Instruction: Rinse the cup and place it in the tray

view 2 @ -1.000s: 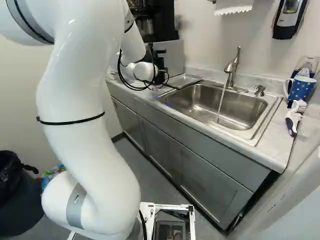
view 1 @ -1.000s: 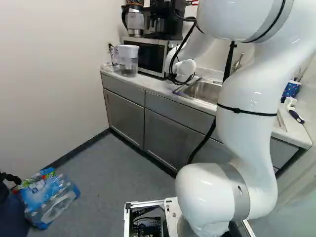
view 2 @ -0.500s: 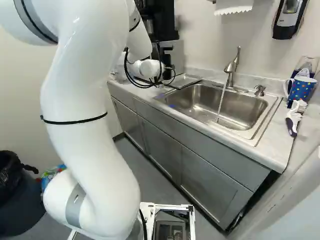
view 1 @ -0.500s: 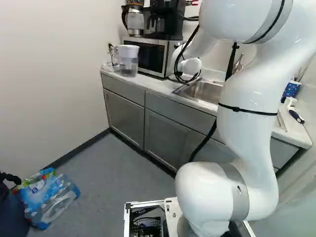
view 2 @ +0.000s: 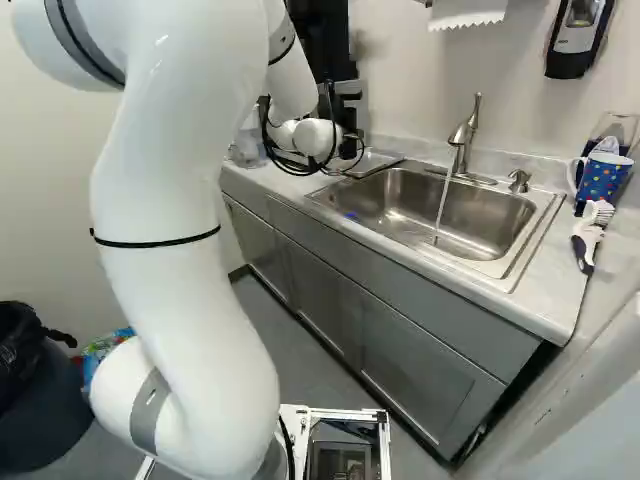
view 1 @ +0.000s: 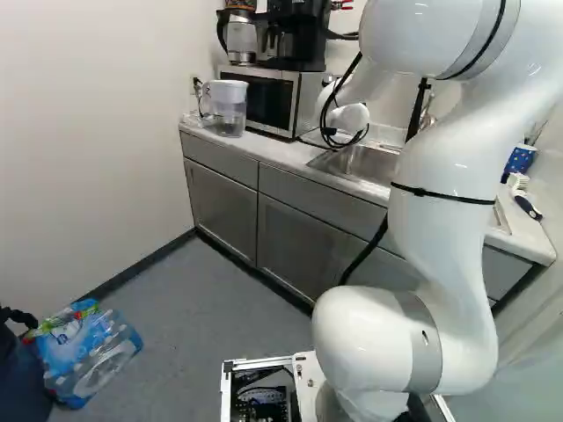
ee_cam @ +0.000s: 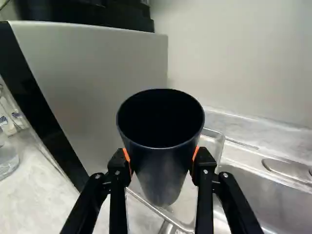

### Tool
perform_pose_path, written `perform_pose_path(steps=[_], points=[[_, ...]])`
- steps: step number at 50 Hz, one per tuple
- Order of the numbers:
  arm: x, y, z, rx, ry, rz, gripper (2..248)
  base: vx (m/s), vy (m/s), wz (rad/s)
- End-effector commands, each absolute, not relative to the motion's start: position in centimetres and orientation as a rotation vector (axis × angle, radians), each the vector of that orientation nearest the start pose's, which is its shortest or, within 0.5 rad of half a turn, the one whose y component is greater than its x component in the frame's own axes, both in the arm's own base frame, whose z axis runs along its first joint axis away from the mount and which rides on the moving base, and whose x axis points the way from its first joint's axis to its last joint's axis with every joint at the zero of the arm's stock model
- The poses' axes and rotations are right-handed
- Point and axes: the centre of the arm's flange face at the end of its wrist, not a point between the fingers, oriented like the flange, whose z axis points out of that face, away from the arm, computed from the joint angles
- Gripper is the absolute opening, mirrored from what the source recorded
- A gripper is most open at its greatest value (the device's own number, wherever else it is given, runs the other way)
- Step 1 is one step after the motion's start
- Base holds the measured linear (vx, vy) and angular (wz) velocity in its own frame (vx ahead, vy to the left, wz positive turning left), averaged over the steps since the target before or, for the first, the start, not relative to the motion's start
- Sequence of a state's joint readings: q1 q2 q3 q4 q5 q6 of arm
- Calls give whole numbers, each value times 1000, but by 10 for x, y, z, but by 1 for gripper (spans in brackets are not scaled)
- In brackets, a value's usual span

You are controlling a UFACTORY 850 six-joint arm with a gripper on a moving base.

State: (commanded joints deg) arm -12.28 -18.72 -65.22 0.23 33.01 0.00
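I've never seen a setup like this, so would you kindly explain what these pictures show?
The white machine is a robot arm on a moving base. Two pictures come from base cameras behind it, left and right; the third looks along its black gripper from the wrist.

The gripper's two orange-padded fingers hold a dark cup, with a clear tray on the counter beyond it. Also on the counter stand a microwave, a pitcher, a dotted blue mug and a brush. Water runs from the faucet into the sink.
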Motion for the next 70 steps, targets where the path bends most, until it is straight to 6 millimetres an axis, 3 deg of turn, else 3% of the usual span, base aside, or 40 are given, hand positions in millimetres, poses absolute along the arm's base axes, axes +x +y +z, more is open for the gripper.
perform_pose_path(steps=[70], points=[[581, -245, 532, -2577, 527, -2147, 125, 0, 0, 0]])
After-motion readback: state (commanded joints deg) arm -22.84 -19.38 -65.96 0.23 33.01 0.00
